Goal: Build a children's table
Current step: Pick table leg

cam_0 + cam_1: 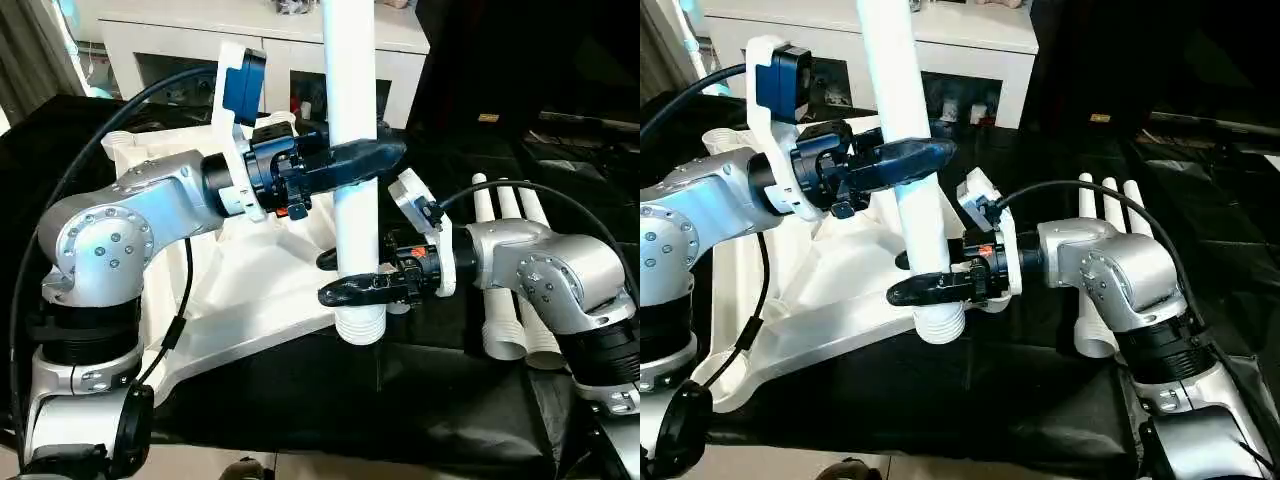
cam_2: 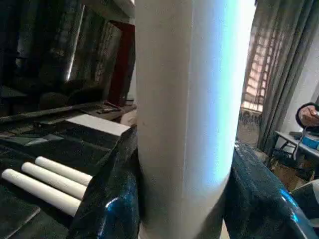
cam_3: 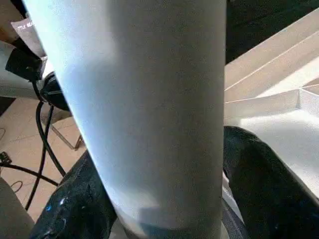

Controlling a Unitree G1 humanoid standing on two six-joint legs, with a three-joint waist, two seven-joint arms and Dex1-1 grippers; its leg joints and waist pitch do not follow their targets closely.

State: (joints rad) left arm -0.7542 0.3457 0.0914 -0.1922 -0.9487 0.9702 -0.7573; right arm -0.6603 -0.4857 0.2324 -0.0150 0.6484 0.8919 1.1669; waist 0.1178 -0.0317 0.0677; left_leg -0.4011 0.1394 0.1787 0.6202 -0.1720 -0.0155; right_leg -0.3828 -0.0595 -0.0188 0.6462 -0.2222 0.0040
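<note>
A white tubular leg (image 1: 355, 110) stands upright over the near right corner of the white table top (image 1: 250, 290), which lies underside up on the black-draped work table. Its threaded lower end (image 1: 360, 325) hangs at that corner; whether it touches the socket I cannot tell. My left gripper (image 1: 365, 160) is shut on the leg partway up. My right gripper (image 1: 340, 275) is still open around the same leg just above the thread. In the wrist views the leg (image 2: 187, 114) (image 3: 144, 109) sits between the black fingers (image 2: 112, 199) (image 3: 259, 184).
Three more white legs (image 1: 510, 270) lie side by side on the black cloth to the right, behind my right forearm. A white cabinet (image 1: 260, 45) stands behind the work table. Black cables run along both arms.
</note>
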